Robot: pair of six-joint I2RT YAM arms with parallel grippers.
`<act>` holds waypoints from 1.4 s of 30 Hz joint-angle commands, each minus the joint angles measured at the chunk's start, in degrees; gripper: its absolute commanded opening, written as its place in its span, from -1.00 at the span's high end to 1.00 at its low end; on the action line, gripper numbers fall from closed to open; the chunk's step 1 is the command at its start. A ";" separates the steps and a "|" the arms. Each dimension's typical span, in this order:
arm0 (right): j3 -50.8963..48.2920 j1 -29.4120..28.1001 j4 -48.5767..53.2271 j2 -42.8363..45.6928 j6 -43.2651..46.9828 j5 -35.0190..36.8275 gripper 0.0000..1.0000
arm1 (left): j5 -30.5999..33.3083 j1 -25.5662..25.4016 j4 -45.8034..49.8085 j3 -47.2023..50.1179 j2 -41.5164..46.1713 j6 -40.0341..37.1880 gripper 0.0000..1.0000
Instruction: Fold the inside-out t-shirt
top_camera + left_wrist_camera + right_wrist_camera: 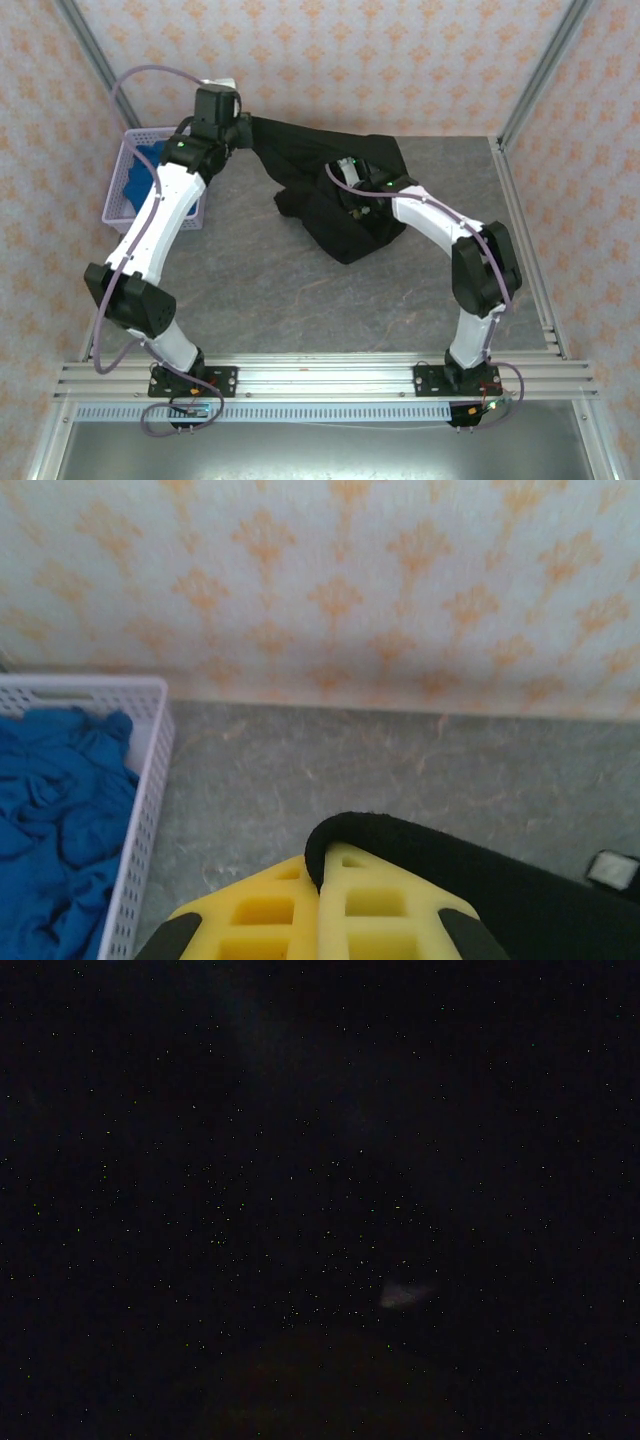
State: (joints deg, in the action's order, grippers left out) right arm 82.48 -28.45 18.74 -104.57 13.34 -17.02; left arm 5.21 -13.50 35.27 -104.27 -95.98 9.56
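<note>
We hold the left claw (322,872) clamped on an edge of the shirt (340,225), whose long axis runs rightward from it to a heap on the table (250,295), where the nearer right claw (357,196) sits shut, buried in cloth.

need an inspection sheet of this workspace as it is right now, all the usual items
surface: grey stone-look table, bare in front of the shirt
job's things: black t-shirt bunched mid-table, one edge stretched up to the left gripper
clutter: pale basket at far left, holding blue cloth
grippers: left gripper shut on a fold of the black t-shirt; right gripper shut, down in the shirt pile, its wrist view dark, grip not visible
cables: purple cable loops over the left arm, another runs along the right arm
surroundings: patterned wall panels, aluminium rail at the near edge
</note>
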 commanded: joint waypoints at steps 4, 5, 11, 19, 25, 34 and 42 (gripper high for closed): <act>0.19 -1.13 -0.12 0.48 -0.34 -0.92 1.00 | -1.34 2.57 0.19 -3.41 -5.65 1.09 1.00; -0.61 -1.00 0.60 0.57 0.27 1.17 1.00 | -2.37 3.78 0.74 -4.46 -6.41 1.64 1.00; -3.34 -1.02 3.57 1.49 3.58 9.47 1.00 | -4.54 9.81 1.25 -6.34 -7.11 3.37 1.00; -0.07 -1.44 2.68 1.46 2.36 2.78 1.00 | -7.04 10.76 1.23 -5.28 -7.39 3.64 1.00; 5.21 -1.40 -6.16 4.47 -5.44 -8.44 1.00 | -9.78 5.82 -3.33 3.01 -8.03 4.60 1.00; 8.66 1.92 -15.13 11.76 -15.20 -16.00 1.00 | -8.53 3.71 -8.55 12.56 -8.09 7.16 1.00; 4.17 4.36 -19.35 17.27 -20.08 -18.86 1.00 | -8.68 4.27 -11.83 19.89 -8.75 8.15 1.00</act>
State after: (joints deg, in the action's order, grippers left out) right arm 88.07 -24.27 4.45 -90.21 -4.54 -33.74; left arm -3.70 -9.69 25.80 -87.26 -104.42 16.51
